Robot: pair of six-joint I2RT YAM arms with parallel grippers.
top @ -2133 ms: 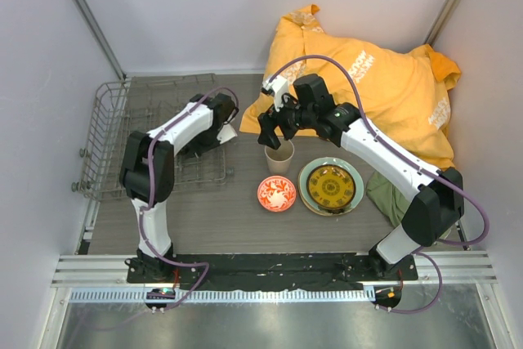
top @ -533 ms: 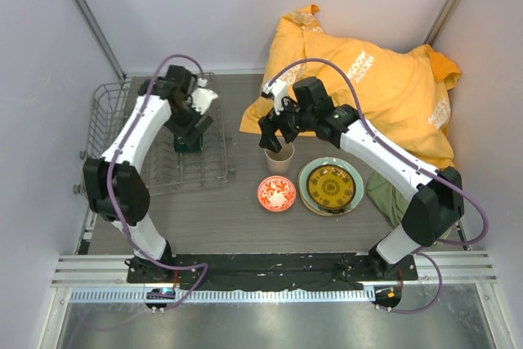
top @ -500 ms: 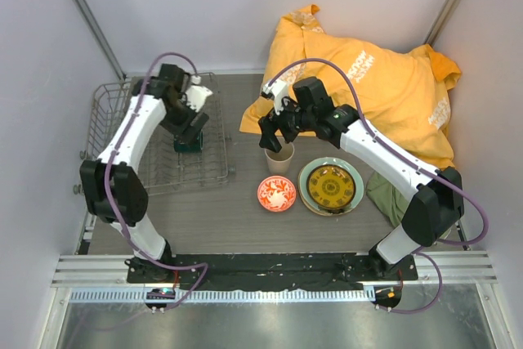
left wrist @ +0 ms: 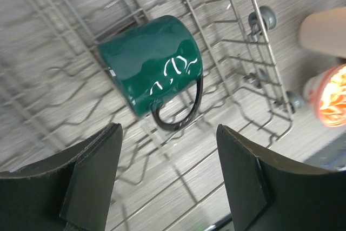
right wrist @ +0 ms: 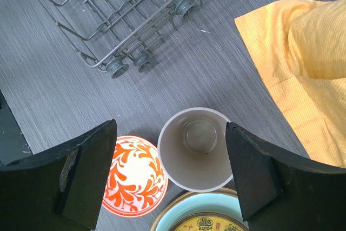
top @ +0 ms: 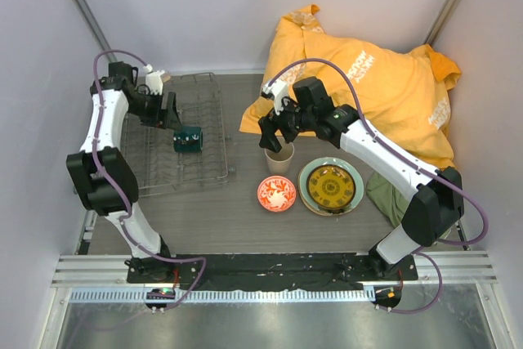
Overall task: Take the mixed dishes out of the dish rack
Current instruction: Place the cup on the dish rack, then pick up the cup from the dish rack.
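Whereas cup (top: pixel 279 158), bowl (top: pixel 276 194) and stacked plates (top: pixel 330 186) already stand on the counter (top: pixel 245 222), the dark green mug (top: pixel 187 138), last item, lies sideways in the dish rack (top: pixel 204 166); left jaws, spread empty nearby, should next close on it; right jaws spread over the cup.

Dark green mug (left wrist: pixel 148 63), grey wire dish rack (top: pixel 163 167), beige cup (right wrist: pixel 197 147), white bowl (right wrist: pixel 134 177) with red-orange leafy scrolls, yellow-and-dark patterned plate (top: pixel 330 185), pale green plate (top: pixel 305 183), orange cloth (top: pixel 384 87), grey wood-grain tabletop (right wrist: pixel 48 96)
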